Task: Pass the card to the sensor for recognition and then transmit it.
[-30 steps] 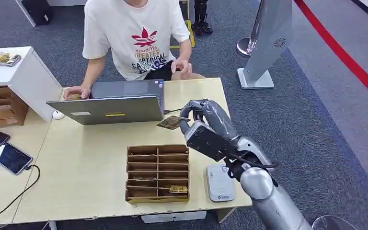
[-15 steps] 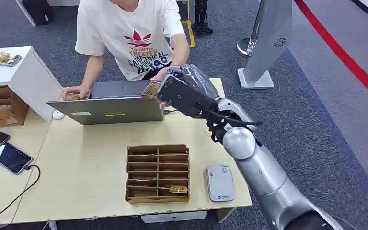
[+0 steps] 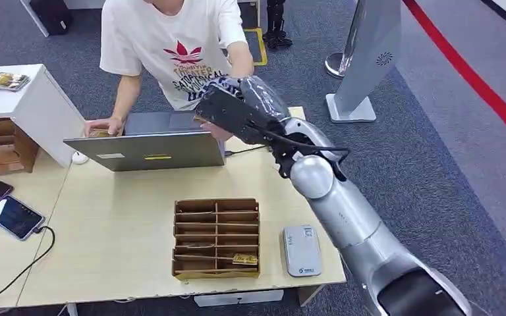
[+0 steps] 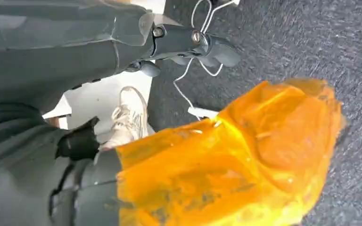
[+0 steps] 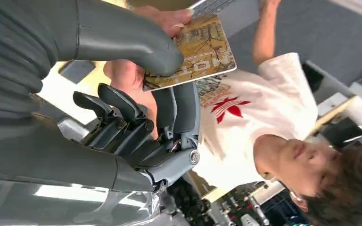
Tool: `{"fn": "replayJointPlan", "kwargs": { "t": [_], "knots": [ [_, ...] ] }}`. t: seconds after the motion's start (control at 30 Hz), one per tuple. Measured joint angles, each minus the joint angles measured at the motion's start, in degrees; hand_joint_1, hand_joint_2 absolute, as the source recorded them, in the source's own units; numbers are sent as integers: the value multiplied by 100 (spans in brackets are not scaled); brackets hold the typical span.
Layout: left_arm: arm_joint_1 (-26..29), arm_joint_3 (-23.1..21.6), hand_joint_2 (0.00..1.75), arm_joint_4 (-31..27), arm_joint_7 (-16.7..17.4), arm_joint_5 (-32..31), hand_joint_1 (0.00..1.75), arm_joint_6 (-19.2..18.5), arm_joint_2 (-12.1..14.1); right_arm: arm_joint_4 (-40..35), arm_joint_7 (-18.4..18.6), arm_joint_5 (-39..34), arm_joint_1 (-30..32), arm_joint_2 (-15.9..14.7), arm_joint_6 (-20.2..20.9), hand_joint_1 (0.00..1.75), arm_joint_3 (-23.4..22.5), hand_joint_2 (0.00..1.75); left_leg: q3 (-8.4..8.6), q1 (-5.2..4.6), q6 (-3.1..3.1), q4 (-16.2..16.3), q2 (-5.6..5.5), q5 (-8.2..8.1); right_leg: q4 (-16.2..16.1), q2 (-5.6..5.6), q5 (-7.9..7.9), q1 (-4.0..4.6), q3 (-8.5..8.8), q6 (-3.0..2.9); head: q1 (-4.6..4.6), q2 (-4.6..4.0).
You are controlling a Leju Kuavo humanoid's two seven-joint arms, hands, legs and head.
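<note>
Right hand [image 5: 136, 117] pinches the card [image 5: 193, 54] between thumb and fingers, its free end jutting outward, already touching the person's hand [image 5: 165, 16]

Glossy printed card [image 5: 195, 54]; matt wood-look table [image 3: 118, 230]; cardboard organiser [image 3: 216, 238].

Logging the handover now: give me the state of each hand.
Left hand: open and empty; it hangs beside the body.
Right hand: holding the card, pinched under the thumb, with a person's hand on it.
</note>
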Motion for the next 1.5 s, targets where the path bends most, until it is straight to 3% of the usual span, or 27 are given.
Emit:
{"fn": "replayJointPlan", "kwargs": {
  "t": [0.1,0.17,0.2,0.23,0.27,0.37,0.4,0.63,0.83,0.93,1.33,1.5],
  "knots": [
    [-51,0,0,70,87,-31,0,-120,-96,229,26,272,-40,50,-46,173,39,175,-1,0,0,0,-4,0,0,-4,0,0,1,0,0,0],
    [-74,2,0,92,116,-30,0,-181,-155,363,30,468,-37,79,-83,162,72,175,-2,0,0,0,-2,0,0,-1,0,0,0,0,2,0],
    [-85,2,0,98,120,-30,0,-214,-179,434,30,565,-34,92,-92,115,81,175,-3,0,0,0,-1,0,0,1,1,0,-1,0,0,0],
    [-94,2,0,105,124,-28,0,-229,-197,487,30,655,-31,98,-96,7,87,175,-3,0,0,0,-1,0,0,1,0,0,-1,1,2,0],
    [-96,2,0,109,138,-31,0,-240,-203,527,30,728,-31,107,-98,0,94,175,-3,0,0,0,-1,0,-1,1,0,0,-2,0,0,0],
    [-104,2,0,131,153,-35,0,-267,-234,629,24,924,-30,157,-81,0,118,175,-3,0,0,0,-1,-1,-1,1,0,0,-5,0,0,0],
    [-109,2,0,138,155,-39,0,-267,-236,664,4,964,-30,175,-63,0,125,0,-3,0,0,0,-1,-1,-1,1,0,1,-5,0,0,0],
    [-78,2,0,166,-140,-41,0,33,-100,786,-350,681,10,194,144,0,164,0,-3,5,-2,0,-1,1,0,0,1,5,-5,-1,0,0],
    [-5,2,0,170,2,15,0,9,-28,528,-501,399,153,135,54,0,76,0,-3,5,-2,1,0,1,-2,0,1,5,-9,-1,0,0],
    [15,0,0,168,275,86,0,-171,-66,259,-544,312,238,-44,-133,0,-110,0,-7,3,-1,2,-3,1,-5,-4,1,3,-7,0,0,0],
    [249,-18,0,-162,527,321,0,-179,61,-352,-811,640,766,-1117,-431,0,-1437,0,-9,3,0,7,-6,-1,-6,-6,4,3,-7,2,2,0],
    [273,-17,0,-282,623,371,0,-210,68,-444,-800,677,973,-1385,-485,0,-1785,0,-6,3,-1,7,-3,-1,-6,-3,4,3,-11,2,-2,0]
  ]
}}
